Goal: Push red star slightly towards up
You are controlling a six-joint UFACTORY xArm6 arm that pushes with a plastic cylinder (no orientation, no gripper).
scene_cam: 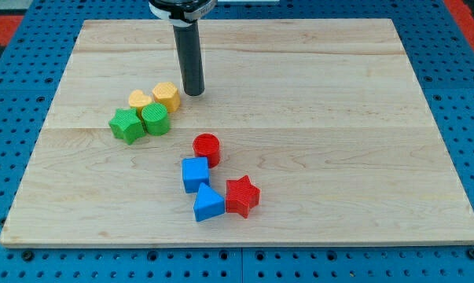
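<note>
The red star lies on the wooden board near the view's bottom, centre. It touches a blue triangle-like block on its left. A blue cube sits just above that, and a red cylinder above the cube. My tip rests on the board well above the red star, toward the view's top, just right of a yellow hexagon.
A yellow heart sits left of the yellow hexagon. Below them are a green star-like block and a green cylinder, all clustered at the view's left. A blue pegboard surrounds the board.
</note>
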